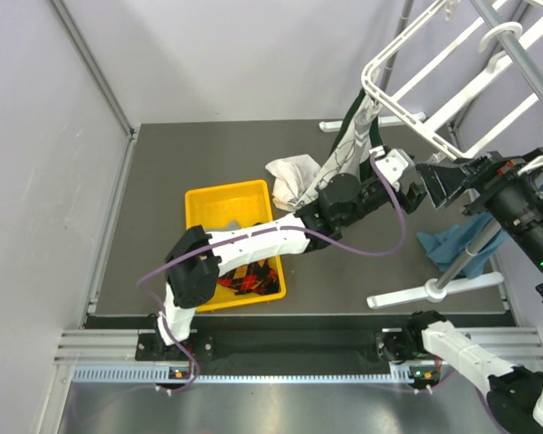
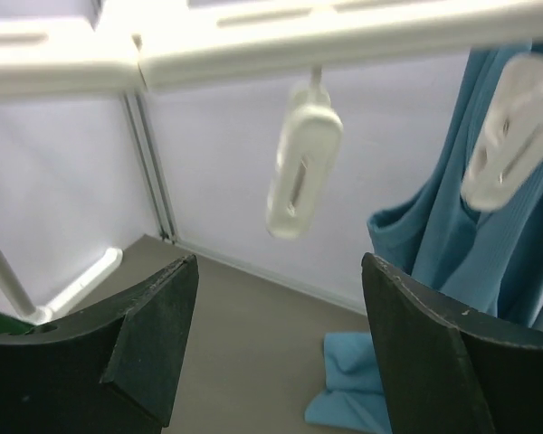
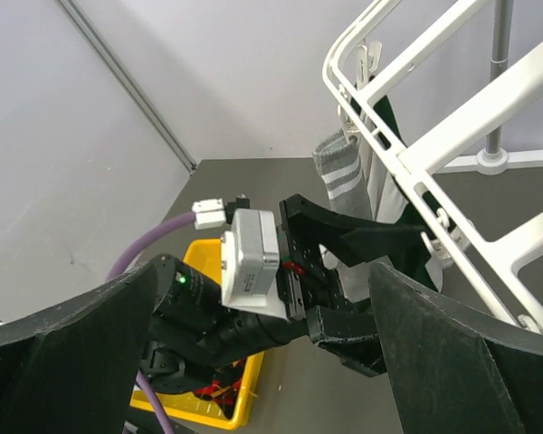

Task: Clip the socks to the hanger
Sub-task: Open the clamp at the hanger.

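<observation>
1. Near my bases, the argyle socks (image 1: 250, 282) lie in the yellow tray (image 1: 219, 197) on the surface (image 1: 335, 280).
2. My left pincer (image 2: 279, 271) is wide open and empty; a white clip (image 2: 303, 172) hangs above its gap.
3. My right pincer (image 3: 262, 271) is wide open too, holding nothing.
4. Farther, a grey striped sock (image 3: 338, 181) hangs from the hanger (image 3: 462, 127).

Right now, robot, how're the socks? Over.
Both grippers open, empty: left gripper below a clip on the hanger, right gripper facing it. Argyle socks in yellow bin, unclipped. Blue cloth hangs beside clip.
</observation>
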Robot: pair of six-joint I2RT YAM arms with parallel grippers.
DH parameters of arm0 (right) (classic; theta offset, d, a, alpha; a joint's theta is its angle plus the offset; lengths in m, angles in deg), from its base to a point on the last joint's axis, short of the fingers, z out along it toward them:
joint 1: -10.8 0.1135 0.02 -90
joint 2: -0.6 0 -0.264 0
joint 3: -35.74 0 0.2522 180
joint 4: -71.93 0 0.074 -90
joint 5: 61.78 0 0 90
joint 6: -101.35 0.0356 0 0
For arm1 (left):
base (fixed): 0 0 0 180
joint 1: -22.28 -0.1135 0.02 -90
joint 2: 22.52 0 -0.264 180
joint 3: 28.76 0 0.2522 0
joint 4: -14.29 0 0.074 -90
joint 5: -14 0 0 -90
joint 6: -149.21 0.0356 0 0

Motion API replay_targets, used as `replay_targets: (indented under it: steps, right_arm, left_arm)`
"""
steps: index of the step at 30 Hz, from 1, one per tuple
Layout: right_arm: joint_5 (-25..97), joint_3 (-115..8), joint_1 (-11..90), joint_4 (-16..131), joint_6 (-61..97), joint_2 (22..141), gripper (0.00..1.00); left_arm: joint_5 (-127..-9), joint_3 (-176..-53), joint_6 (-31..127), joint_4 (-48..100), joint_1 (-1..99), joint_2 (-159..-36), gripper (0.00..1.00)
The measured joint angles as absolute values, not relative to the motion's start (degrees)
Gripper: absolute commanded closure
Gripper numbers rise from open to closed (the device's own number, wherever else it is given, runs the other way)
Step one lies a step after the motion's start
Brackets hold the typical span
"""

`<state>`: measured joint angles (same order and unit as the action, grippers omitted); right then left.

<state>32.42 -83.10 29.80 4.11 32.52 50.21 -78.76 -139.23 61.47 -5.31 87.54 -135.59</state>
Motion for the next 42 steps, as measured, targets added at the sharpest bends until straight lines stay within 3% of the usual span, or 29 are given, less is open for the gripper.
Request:
replay_targets:
  steps: [9, 15, 20, 21, 27, 29, 36, 42]
  right_arm:
    - [32.4, -80.7, 29.8, 3.9, 32.5, 49.4, 0.02]
    - [32.2, -80.7, 29.8, 3.9, 32.4, 49.2, 0.03]
    - [30.5, -78.9, 29.8, 3.9, 32.0, 49.0, 0.13]
    - [30.2, -78.3, 29.8, 3.9, 32.0, 49.0, 0.19]
    - [29.7, -75.5, 29.8, 4.7, 32.5, 49.7, 0.4]
    - [30.0, -75.5, 30.0, 5.7, 32.9, 49.9, 0.41]
    - [30.7, -74.8, 30.3, 8.2, 35.1, 49.7, 0.33]
    - [30.9, -71.8, 30.7, 10.6, 37.3, 47.8, 0.32]
  left_arm:
    - [-79.0, -147.6, 63.9, -6.7, 87.5, -139.4, 0.38]
    - [-78.5, -151.0, 64.3, -6.1, 87.5, -142.1, 0.7]
    - [-78.3, -151.4, 63.9, -3.6, 87.6, -142.2, 0.93]
    - [-78.1, -151.5, 63.5, -3.0, 87.6, -142.1, 0.99]
    - [-75.5, -151.6, 60.3, 3.5, 87.5, -140.6, 1.0]
    - [-74.5, -151.6, 59.3, 6.0, 87.4, -139.6, 1.0]
    - [-71.5, -151.2, 56.2, 13.2, 87.3, -136.3, 1.0]
    - [-69.1, -149.4, 54.8, 14.5, 87.2, -134.4, 1.0]
